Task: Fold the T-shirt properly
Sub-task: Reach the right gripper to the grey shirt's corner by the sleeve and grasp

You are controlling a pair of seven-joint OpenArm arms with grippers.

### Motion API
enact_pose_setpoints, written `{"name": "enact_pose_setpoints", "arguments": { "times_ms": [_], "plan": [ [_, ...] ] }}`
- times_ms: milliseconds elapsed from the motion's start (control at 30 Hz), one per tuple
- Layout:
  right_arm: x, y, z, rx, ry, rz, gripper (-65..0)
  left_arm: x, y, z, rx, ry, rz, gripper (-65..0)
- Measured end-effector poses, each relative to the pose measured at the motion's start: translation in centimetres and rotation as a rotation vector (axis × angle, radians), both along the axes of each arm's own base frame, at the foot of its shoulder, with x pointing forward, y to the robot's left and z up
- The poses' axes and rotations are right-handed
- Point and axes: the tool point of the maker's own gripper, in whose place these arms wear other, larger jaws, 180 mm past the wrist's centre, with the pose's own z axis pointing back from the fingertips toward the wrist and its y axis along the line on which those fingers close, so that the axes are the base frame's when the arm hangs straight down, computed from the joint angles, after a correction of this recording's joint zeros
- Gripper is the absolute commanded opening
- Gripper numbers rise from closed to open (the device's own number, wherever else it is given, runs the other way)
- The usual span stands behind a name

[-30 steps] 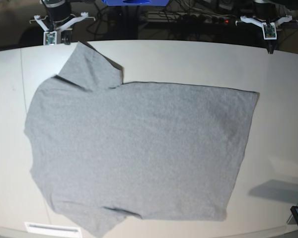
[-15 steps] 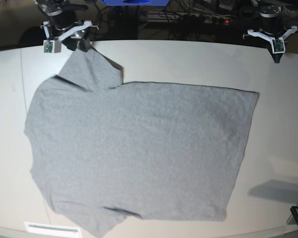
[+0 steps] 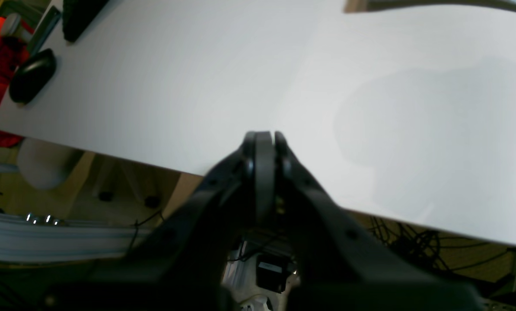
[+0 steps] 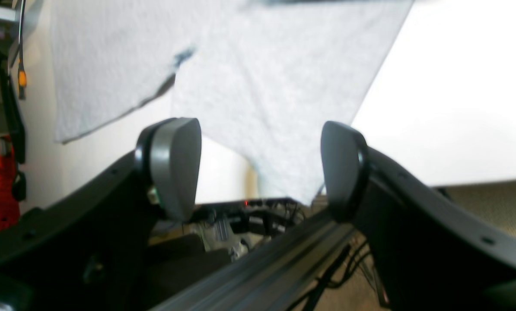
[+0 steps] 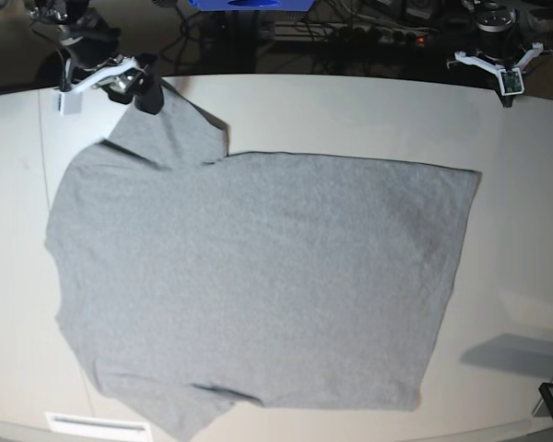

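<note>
Parted since the earlier frame, the right gripper's jaws (image 4: 258, 168) stood wide above the upper sleeve of the T-shirt (image 5: 258, 276), holding nothing. Grey, plain side up, the T-shirt lay spread on the desk (image 5: 521, 230). The left gripper's jaws (image 5: 508, 99) were closed together, well apart from the cloth.

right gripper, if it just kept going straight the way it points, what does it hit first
Probably the T-shirt, at the sleeve that sticks out toward the robot; the right gripper points there with jaws apart, though depth is hard to judge.
</note>
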Motion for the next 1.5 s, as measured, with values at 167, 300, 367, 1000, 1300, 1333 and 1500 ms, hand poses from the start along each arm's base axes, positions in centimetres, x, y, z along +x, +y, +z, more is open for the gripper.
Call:
{"name": "enact_pose_setpoints", "arguments": {
  "times_ms": [167,300,367,1000,1300,1333,1500],
  "plan": [
    [-0.5,-0.3,-0.8,-0.005,0.023,-0.012,-23.6,0.2,0.0,0.1,0.000,-0.004,-0.003,-65.0],
    [-0.8,-2.0,-1.9,-0.037,0.050,-0.042,-23.6,0.2,-0.1,0.1,0.000,-0.005,-0.003,-65.0],
    [-0.8,-2.2,-2.0,-0.041,0.050,-0.052,-23.6,0.2,-0.1,0.1,0.000,-0.005,-0.003,-65.0],
    [-0.8,1.1,-2.2,0.060,0.088,-0.016,-23.8,1.0,0.5,0.8,0.020,-0.021,-0.014,-65.0],
    [-0.3,1.2,-2.3,0.057,0.093,-0.011,-41.4,0.9,0.4,0.7,0.018,-0.020,-0.013,-65.0],
    [-0.4,1.2,-2.3,0.057,0.095,-0.011,-43.4,0.9,0.4,0.7,0.017,-0.019,-0.013,-65.0],
    [0.0,1.2,-2.2,0.056,0.087,-0.011,-56.7,0.9,0.4,0.7,0.016,-0.019,-0.014,-65.0]
  ]
}}
